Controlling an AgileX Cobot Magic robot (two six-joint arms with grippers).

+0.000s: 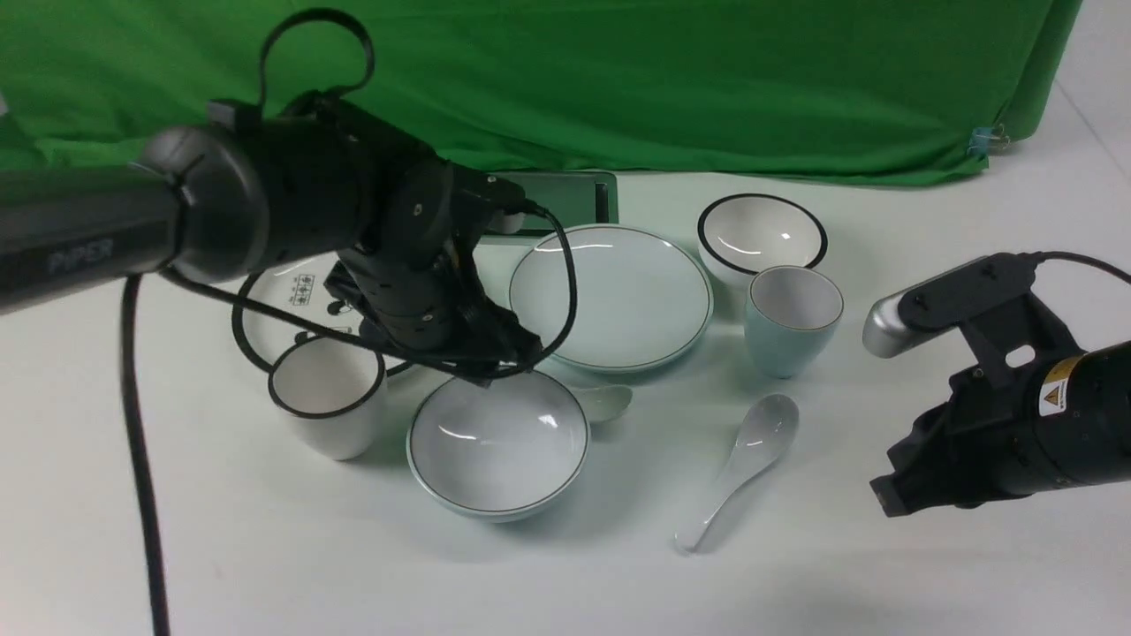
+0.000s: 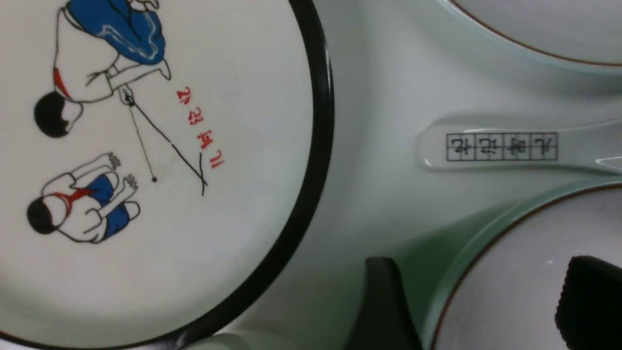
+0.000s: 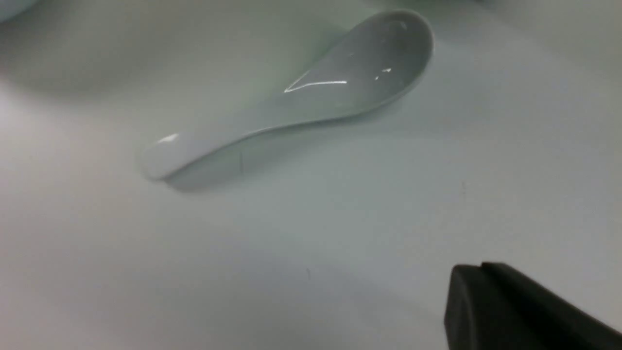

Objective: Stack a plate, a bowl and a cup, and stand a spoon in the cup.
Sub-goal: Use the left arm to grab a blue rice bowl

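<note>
The pale blue-green bowl [image 1: 497,442] sits at front centre. My left gripper [image 1: 482,358] hangs over its far rim, open. In the left wrist view one finger [image 2: 384,301] is outside the bowl [image 2: 515,243] and the other is inside, neither pressing on the rim. Behind the bowl lies the plain plate [image 1: 610,296], with the pale blue cup [image 1: 793,320] upright to its right. In front of the cup the long white spoon [image 1: 742,459] lies flat, its scoop toward the cup. My right gripper [image 1: 888,499] is shut and empty, low over the table to the right of the spoon [image 3: 311,97].
A black-rimmed cartoon plate [image 2: 170,194] lies under my left arm, with a black-rimmed white cup [image 1: 327,397] in front of it. The short printed spoon [image 2: 500,146] lies between bowl and plate. A black-rimmed white bowl [image 1: 762,234] stands behind the cup. A green cloth [image 1: 707,79] closes the back.
</note>
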